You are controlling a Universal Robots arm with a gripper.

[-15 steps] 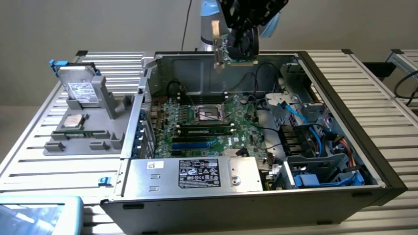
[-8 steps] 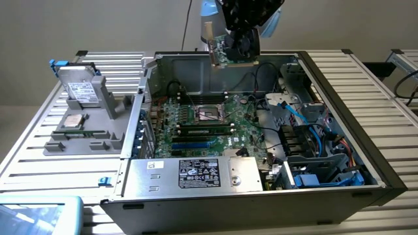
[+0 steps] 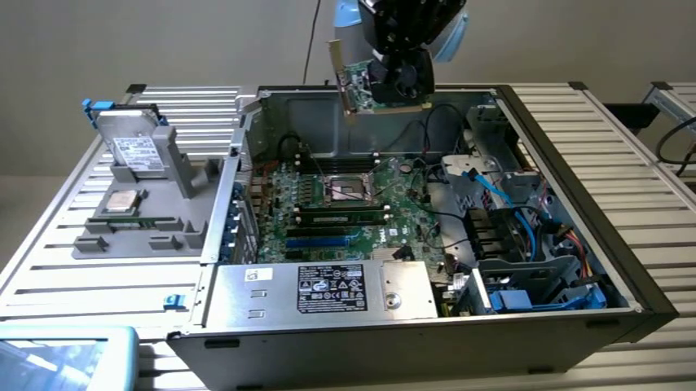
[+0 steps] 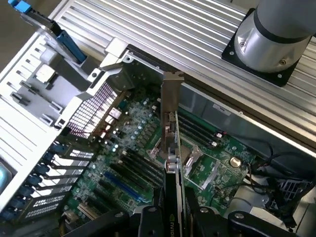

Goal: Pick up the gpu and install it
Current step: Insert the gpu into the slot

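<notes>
Tool (image 4: 170, 219) grips the gpu (image 4: 171, 129) edge-on, high above the open case (image 3: 359, 122).

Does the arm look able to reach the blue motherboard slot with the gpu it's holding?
Probably yes. The gripper holds the gpu above the open case; nothing lies over the blue slot, and the loose cables sit toward the exterior view's right, away from it.

A ribbed aluminium table (image 3: 588, 163) carries 1 open computer case (image 3: 326, 358). Beside it, on the exterior view's left, sits 1 grey parts fixture (image 3: 130, 240).
</notes>
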